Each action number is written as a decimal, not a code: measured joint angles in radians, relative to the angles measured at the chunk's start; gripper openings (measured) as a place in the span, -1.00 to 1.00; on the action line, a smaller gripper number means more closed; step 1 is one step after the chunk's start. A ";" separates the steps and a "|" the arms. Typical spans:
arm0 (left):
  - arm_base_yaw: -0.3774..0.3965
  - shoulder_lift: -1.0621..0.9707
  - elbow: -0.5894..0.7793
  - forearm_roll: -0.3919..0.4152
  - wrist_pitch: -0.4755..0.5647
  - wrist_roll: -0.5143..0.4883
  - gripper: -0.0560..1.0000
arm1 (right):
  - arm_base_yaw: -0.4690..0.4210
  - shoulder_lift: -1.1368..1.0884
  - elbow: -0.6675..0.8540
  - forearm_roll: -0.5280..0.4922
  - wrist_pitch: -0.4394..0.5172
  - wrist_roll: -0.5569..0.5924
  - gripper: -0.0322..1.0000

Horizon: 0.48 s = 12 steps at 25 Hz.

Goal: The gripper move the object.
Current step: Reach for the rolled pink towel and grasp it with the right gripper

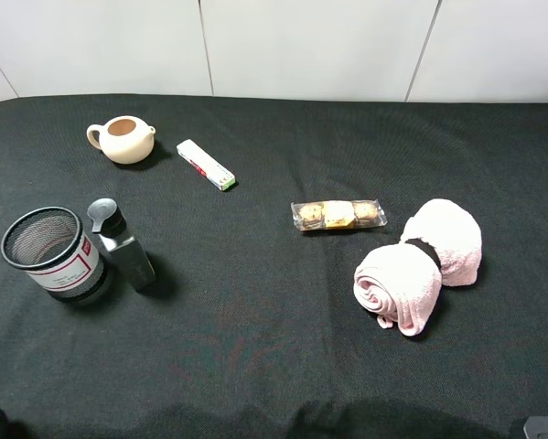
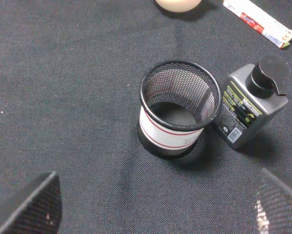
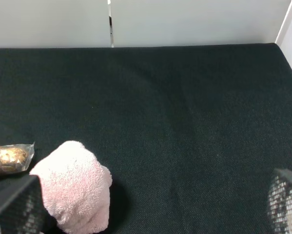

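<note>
The pale-pink rolled towel [image 1: 420, 261], two lobes cinched by a black band, lies on the black cloth at the right. One lobe shows in the right wrist view [image 3: 75, 187], close to one finger of my right gripper [image 3: 150, 204]. That gripper is open and empty, on the near side of the towel. My left gripper [image 2: 155, 209] is open and empty, near the mesh cup [image 2: 177, 114]. In the high view only dark slivers of the arms show at the bottom corners.
A clear cookie packet [image 1: 338, 215] lies just left of the towel. A cream teapot [image 1: 123, 139] and a white box [image 1: 206, 165] sit at the back left. The mesh cup [image 1: 52, 254] and a grey bottle [image 1: 123, 245] stand at the front left.
</note>
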 joint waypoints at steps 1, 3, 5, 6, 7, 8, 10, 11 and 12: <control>0.000 0.000 0.000 0.000 0.000 0.000 0.68 | 0.000 0.000 0.000 0.000 0.000 0.000 0.41; 0.000 0.000 0.000 0.000 0.000 0.000 0.68 | 0.000 0.000 0.000 0.000 0.000 0.000 0.41; 0.000 0.000 0.000 0.000 0.000 0.000 0.68 | 0.000 0.000 0.000 0.000 0.000 0.000 0.41; 0.000 0.000 0.000 0.000 0.000 0.000 0.68 | 0.000 0.000 0.000 0.000 0.000 0.000 0.41; 0.000 0.000 0.000 0.000 0.000 0.000 0.68 | 0.000 0.000 0.000 0.000 0.000 0.000 0.41; 0.000 0.000 0.000 0.000 0.000 0.000 0.68 | 0.000 0.000 0.000 0.000 0.000 0.000 0.41; 0.000 0.000 0.000 0.000 0.000 0.000 0.68 | 0.000 0.000 0.000 0.000 0.000 0.000 0.41; 0.000 0.000 0.000 0.000 0.000 0.000 0.68 | 0.000 0.000 0.000 0.000 0.000 0.000 0.41; 0.000 0.000 0.000 0.000 0.000 0.000 0.68 | 0.000 0.000 0.000 0.000 0.000 0.000 0.41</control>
